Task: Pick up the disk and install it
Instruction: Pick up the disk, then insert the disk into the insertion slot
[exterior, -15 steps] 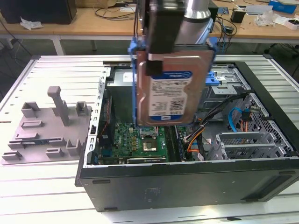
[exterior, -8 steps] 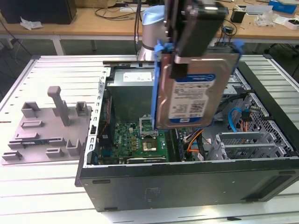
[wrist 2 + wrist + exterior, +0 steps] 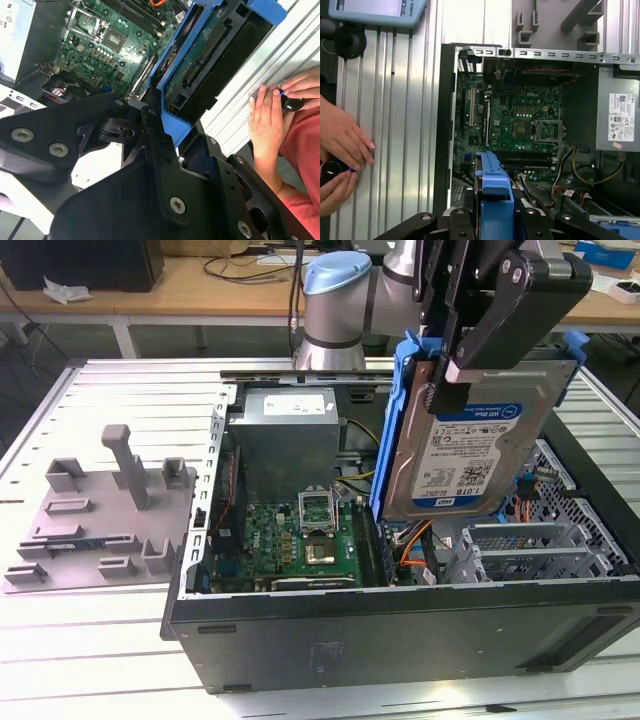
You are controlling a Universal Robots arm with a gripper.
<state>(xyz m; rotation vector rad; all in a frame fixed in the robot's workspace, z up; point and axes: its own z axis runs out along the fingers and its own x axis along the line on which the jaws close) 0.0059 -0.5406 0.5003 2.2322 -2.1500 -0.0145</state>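
The tool (image 3: 447, 390) is closed on the disk (image 3: 480, 440), one black finger pressed against its labelled face and the jaws spanning its thickness, so the disk hangs clear of everything and rests on nothing. In the exterior view it is carried on edge with its long axis close to vertical, leaning slightly, the label facing the camera and the blue carrier frame (image 3: 390, 430) running down its side. It hangs over the open computer case (image 3: 400, 640), which lies on its side along the worktop's (image 3: 90, 640) near edge. The grey drive cage (image 3: 540, 540) lies below the disk and a little toward the exterior view's right, while the motherboard (image 3: 300, 535) sits lower, toward the exterior view's left. In the second wrist view the disk's (image 3: 210, 65) circuit-board side faces the arm. The grey fixture plate (image 3: 100, 520) stands outside the case, well apart from the tool. A person's hands (image 3: 345, 150) rest on the worktop beside the case.
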